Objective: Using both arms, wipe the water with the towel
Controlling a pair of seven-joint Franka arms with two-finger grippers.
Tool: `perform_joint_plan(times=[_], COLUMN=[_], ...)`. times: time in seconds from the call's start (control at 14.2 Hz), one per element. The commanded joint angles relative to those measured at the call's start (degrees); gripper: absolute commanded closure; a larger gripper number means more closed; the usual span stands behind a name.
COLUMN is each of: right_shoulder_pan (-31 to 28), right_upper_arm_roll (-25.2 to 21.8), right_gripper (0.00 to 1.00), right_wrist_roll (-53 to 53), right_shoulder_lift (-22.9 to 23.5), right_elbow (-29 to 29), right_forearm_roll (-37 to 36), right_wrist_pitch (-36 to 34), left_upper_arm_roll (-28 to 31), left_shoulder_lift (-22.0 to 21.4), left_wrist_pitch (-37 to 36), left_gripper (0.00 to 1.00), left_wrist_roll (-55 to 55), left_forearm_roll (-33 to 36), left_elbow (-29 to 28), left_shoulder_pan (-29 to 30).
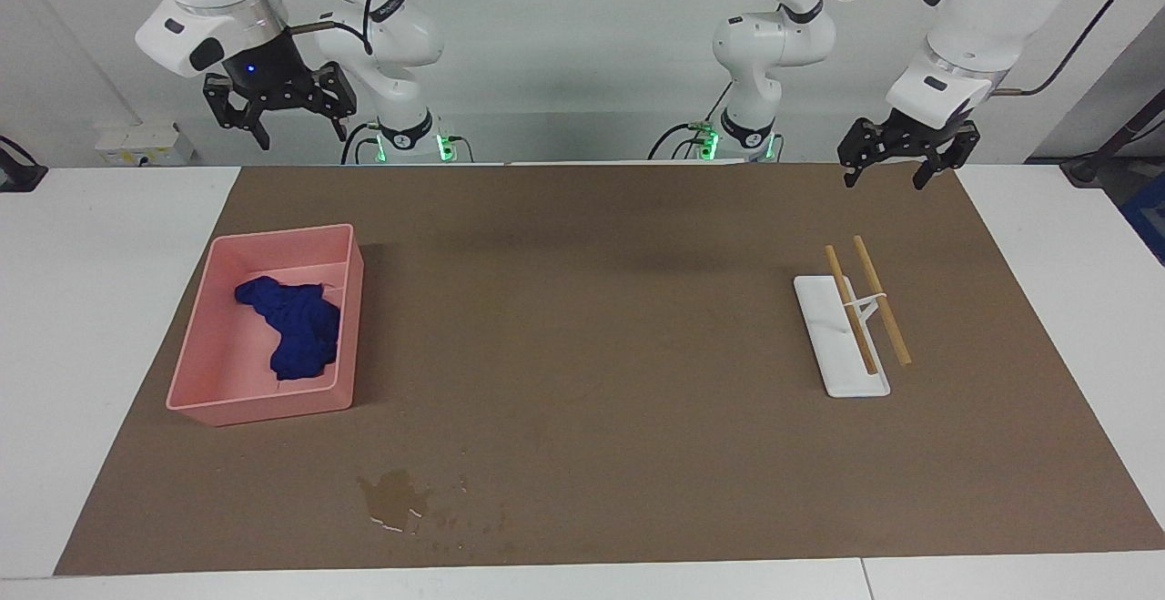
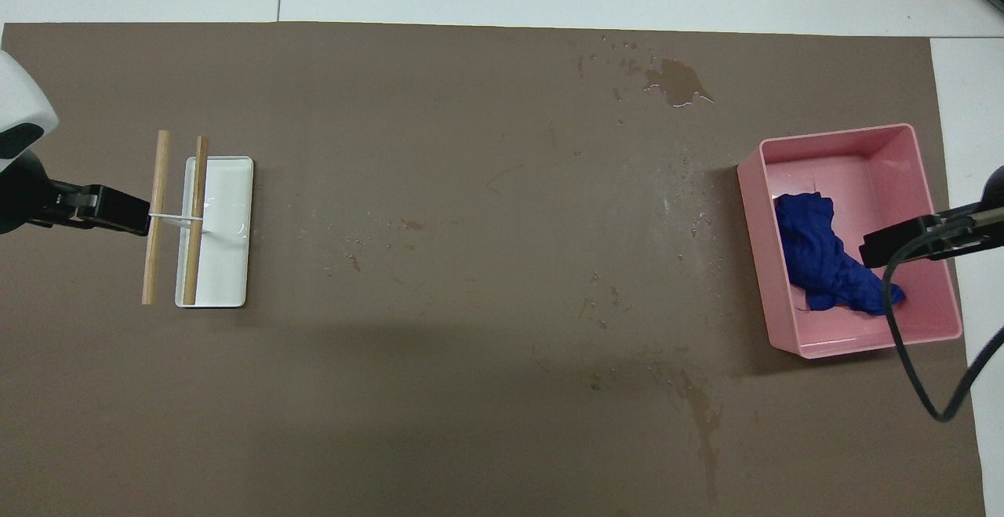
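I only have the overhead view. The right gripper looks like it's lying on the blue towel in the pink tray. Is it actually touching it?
Observer: No. In the facing view the right gripper hangs high over the pink tray, well clear of the towel.
Operator: Are its fingers open?
Observer: Yes, spread open with nothing between them.
Operator: And the left one, by the wooden sticks?
Observer: The left gripper is raised too, open, and not touching the wooden sticks.
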Motion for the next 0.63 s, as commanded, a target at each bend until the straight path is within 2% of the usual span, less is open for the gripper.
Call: perform_joint_plan(times=[0.0, 0.14, 0.56], right_shoulder_pan=[0.6, 0.95, 0.78], right_upper_arm_roll=[-0.61, -0.52, -0.78], right_gripper=[0.0, 0.0, 0.0], right_wrist_roll=[0.54, 0.28, -0.16], right_shoulder_lift=[-1.22, -1.75, -1.84], right_elbow=[-3.24, -4.66, -4.4], right_forearm_roll=[0.61, 0.61, -0.8], right_wrist_pitch=[3.11, 6.46, 6.03], left_upper_arm_roll=[-0.05, -0.05, -0.05], left_shoulder_lift=[-1.32, -1.32, -1.32], left_wrist_pitch=[-0.35, -0.35, -0.35], left_gripper=[0.0, 0.0, 0.0], left_wrist_roll=[0.3, 0.3, 0.3], left_forearm_roll=[0.54, 0.54, 0.54], left_elbow=[-1.32, -1.32, -1.32], left_shoulder_pan=[0.06, 0.06, 0.06])
